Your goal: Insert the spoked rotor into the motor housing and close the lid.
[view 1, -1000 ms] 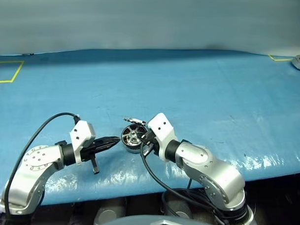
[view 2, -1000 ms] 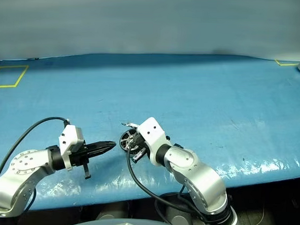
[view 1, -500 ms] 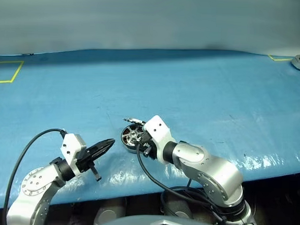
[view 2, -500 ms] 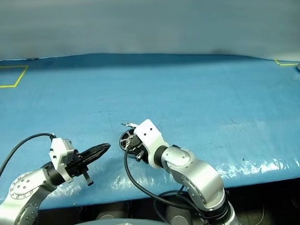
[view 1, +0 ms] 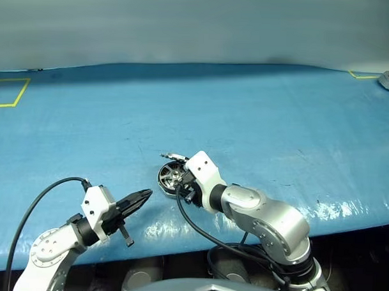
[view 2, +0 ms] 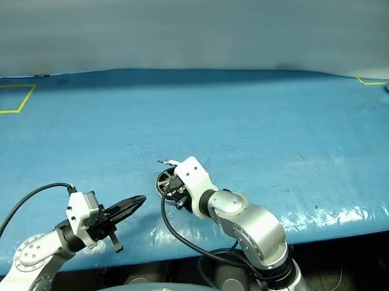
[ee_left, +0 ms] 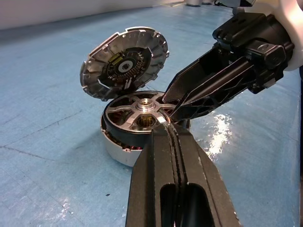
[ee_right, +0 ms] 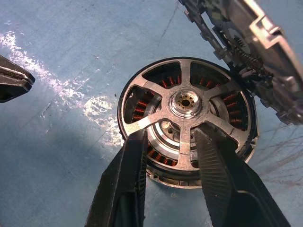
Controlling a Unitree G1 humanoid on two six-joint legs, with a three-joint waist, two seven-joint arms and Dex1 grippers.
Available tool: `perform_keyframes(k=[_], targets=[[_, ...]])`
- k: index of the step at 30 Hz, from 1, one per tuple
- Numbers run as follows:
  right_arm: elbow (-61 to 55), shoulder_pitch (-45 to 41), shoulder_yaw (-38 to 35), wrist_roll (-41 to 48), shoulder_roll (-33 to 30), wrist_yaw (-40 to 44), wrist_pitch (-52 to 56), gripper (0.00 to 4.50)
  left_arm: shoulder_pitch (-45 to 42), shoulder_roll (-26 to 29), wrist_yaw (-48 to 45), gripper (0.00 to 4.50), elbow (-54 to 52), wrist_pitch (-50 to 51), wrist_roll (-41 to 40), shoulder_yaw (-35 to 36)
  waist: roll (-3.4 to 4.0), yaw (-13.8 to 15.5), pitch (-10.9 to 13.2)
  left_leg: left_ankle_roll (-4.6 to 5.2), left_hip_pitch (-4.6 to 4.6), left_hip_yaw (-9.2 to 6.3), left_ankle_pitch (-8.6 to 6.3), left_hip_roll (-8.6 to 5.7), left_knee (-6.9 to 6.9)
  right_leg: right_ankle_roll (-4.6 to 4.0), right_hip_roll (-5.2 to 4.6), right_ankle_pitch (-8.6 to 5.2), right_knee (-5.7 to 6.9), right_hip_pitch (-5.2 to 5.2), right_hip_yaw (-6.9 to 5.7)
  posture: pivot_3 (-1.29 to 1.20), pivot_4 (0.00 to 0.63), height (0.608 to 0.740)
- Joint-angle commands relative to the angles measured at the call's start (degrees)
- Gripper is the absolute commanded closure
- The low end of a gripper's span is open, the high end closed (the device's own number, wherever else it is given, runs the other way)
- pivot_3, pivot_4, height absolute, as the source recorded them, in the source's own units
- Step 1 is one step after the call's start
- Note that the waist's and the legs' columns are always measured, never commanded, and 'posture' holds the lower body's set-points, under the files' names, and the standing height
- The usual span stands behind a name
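The right gripper (ee_right: 170,156) stands part-open, tips down among the rotor (ee_right: 185,101) spokes, left gripper (view 1: 141,196) closed beside – a snagged spoke could drag the rotor from the housing (ee_left: 118,150) under the open lid (ee_left: 124,62).

Blue table (view 1: 259,109), yellow tape outline (view 1: 10,92)

Silver motor housing (ee_right: 163,177) with copper-red windings glinting between the pale grey spokes of the spoked rotor (ee_right: 185,108), hub brass-tinted at the centre. Lid (ee_left: 124,63) silver and ribbed round the rim, dark on its inner face with a small yellow patch and a white centre ring. Glossy blue table cover (view 1: 259,116) streaked with white glare near the front edge, marked with thin yellow lines at the far corners; black fingers on the right gripper (ee_right: 168,156) and the left gripper (view 1: 143,195).
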Motion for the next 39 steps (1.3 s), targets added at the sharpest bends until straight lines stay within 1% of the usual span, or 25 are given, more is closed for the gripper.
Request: perform_keyframes(k=[1, 3, 10, 15, 17, 22, 23, 26, 29, 32, 34, 36, 39], targets=[[-1.07, -0.19, -0.71, 0.34, 0.12, -0.31, -0.82, 3.90, 0.35, 0.00, 0.15, 4.50, 0.10, -2.20, 0.54, -0.24, 0.00, 0.02, 0.00, 0.00, 0.00, 0.00, 0.00, 0.00, -0.01, 0.00, 0.00, 0.00, -0.01, 0.00, 0.00, 0.00, 0.150, 0.740], [-1.02, -0.24, -0.66, 0.28, 0.06, -0.40, -0.96, 4.46, 0.40, 0.01, 0.32, 4.50, 0.43, -2.60, 0.92, -0.53, 0.01, -0.04, 0.00, 0.01, -0.01, 0.00, -0.01, 0.00, -0.02, 0.00, -0.01, 0.00, -0.02, 0.00, 0.00, 0.00, 0.150, 0.740], [-1.00, -0.58, 1.32, -0.74, -2.26, -0.77, -4.12, 4.46, -0.33, 0.00, 0.60, 4.50, 1.05, -3.01, 1.28, -1.41, 0.03, -0.03, 0.01, 0.01, -0.02, 0.00, -0.01, 0.00, -0.02, 0.01, -0.02, 0.00, -0.03, 0.00, 0.00, 0.00, 0.150, 0.740], [-0.88, 1.99, 1.15, -0.71, -2.90, 0.07, -10.50, 4.46, -1.38, 0.46, 0.25, 4.50, 1.37, -2.75, 0.89, -1.92, 0.03, -0.02, 0.01, 0.01, -0.03, -0.01, -0.01, 0.00, -0.03, 0.01, -0.01, 0.00, -0.03, 0.04, -0.02, 0.00, 0.150, 0.740], [0.07, 3.51, 0.49, -0.51, -2.27, 0.08, -12.62, 4.46, -1.93, 0.74, -0.08, 4.50, 1.51, -2.60, 0.70, -2.03, 0.03, -0.03, 0.01, 0.01, -0.03, -0.01, -0.01, 0.00, -0.02, 0.02, -0.01, 0.00, -0.04, 0.04, -0.01, 0.00, 0.150, 0.740], [2.66, 6.47, 0.48, -1.39, -3.20, 0.82, -17.74, 4.46, -3.51, 1.40, -0.47, 4.50, 1.80, -1.61, 0.16, -2.51, 0.03, -0.01, 0.01, 0.01, -0.03, -0.01, -0.01, 0.00, -0.02, 0.02, -0.01, 0.00, -0.04, 0.05, -0.02, 0.00, 0.150, 0.740], [2.72, 6.85, 0.53, -1.43, -3.72, 1.11, -18.14, 4.46, -3.82, 1.51, -0.48, 4.50, 1.93, -1.52, 0.22, -2.66, 0.04, -0.03, 0.01, 0.01, -0.03, -0.01, -0.01, 0.00, 0.00, 0.03, 0.00, 0.01, -0.04, 0.05, -0.02, 0.00, 0.150, 0.740], [-0.05, 8.36, -2.13, -0.40, -8.08, 3.46, -17.55, 4.46, -5.47, 2.47, -1.10, 4.50, 2.38, 0.11, 0.32, -3.86, 0.04, 0.09, 0.02, 0.01, -0.03, 0.00, -0.01, 0.00, -0.01, 0.04, 0.00, 0.01, -0.04, 0.07, -0.02, 0.00, 0.150, 0.740], [-2.51, 9.42, -6.54, -0.31, -12.73, 4.24, -15.43, 4.46, -6.68, 2.45, -0.91, 4.50, 2.93, 0.51, 0.87, -4.95, 0.05, 0.27, 0.03, 0.04, -0.05, 0.00, -0.02, -0.05, 0.00, 0.06, -0.02, 0.02, -0.08, 0.12, -0.01, 0.00, 0.150, 0.740], [-4.17, 9.23, -11.23, -0.84, -16.11, 3.82, -13.01, 4.46, -7.10, 1.59, -0.89, 4.50, 3.75, -0.42, 0.85, -5.78, 0.05, 0.33, 0.03, 0.05, -0.06, 0.01, -0.03, -0.04, 0.01, 0.07, -0.02, 0.03, -0.08, 0.14, -0.01, 0.00, 0.150, 0.740], [-3.48, 8.12, -12.90, -1.99, -16.73, 2.80, -13.81, 4.46, -7.00, 0.50, -0.25, 4.50, 4.60, -1.19, 0.85, -6.09, 0.05, 0.31, 0.03, 0.05, -0.06, 0.03, -0.03, -0.01, 0.00, 0.07, -0.01, 0.02, -0.06, 0.12, 0.00, 0.00, 0.150, 0.740], [-1.19, 6.68, -12.94, -3.96, -16.41, 1.85, -17.92, 4.46, -6.54, -1.20, -0.28, 4.50, 5.93, -3.35, 0.61, -6.47, 0.06, 0.21, 0.03, 0.05, -0.07, 0.03, -0.03, 0.01, -0.01, 0.07, -0.01, 0.02, -0.05, 0.12, 0.01, 0.00, 0.150, 0.740], [4.33, 5.01, -11.10, -6.96, -15.52, 2.18, -27.23, 4.46, -4.93, -4.11, -0.29, 4.50, 7.99, -7.14, 0.43, -7.10, 0.05, 0.20, 0.03, 0.05, -0.07, 0.07, -0.03, 0.01, -0.01, 0.07, -0.02, 0.02, -0.06, 0.12, 0.03, 0.00, 0.150, 0.740]])
